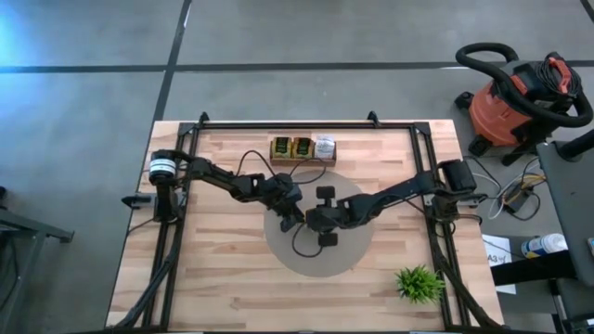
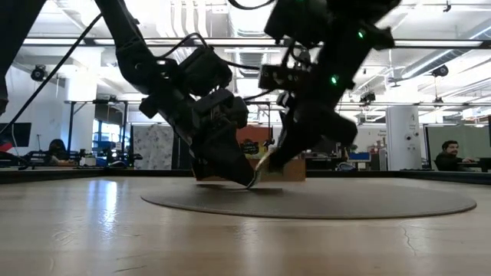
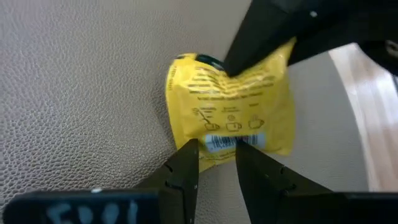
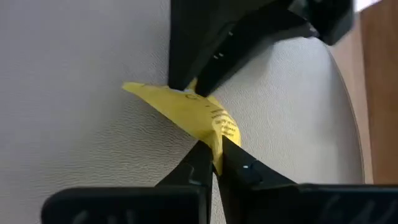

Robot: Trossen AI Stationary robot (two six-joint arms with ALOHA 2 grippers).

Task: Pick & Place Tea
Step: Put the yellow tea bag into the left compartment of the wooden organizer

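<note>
A yellow tea packet (image 3: 230, 106) with a barcode sits between both grippers over the round grey mat (image 1: 348, 260). It shows edge-on in the right wrist view (image 4: 186, 109) and as a yellow sliver in the low view (image 2: 264, 164). My left gripper (image 1: 295, 215) (image 3: 216, 163) comes from the table's left and is part open around the packet's barcode edge. My right gripper (image 1: 312, 221) (image 4: 216, 163) comes from the right and is shut on the opposite edge. More tea packets (image 1: 301, 147) lie in the wooden tray (image 1: 303, 161) at the far edge. My left gripper has the packet's barcode edge (image 3: 219, 144) between its two part-open fingers, slanting down from the left. The packet is bent and crumpled. Whether it touches the mat, I cannot tell. My right gripper pinches the opposite edge (image 4: 217, 140) between its fingertips (image 4: 239, 163), slanting down from the right. The packet stands edge-on in this hold and runs up toward the left gripper's fingers (image 4: 205, 56).
The tray stands at the middle of the far edge. A small green plant (image 1: 418, 284) stands near the near right corner. The dark arm frames (image 1: 172, 241) run along both sides of the table. The bare wood (image 1: 213, 269) near the left side is free.
</note>
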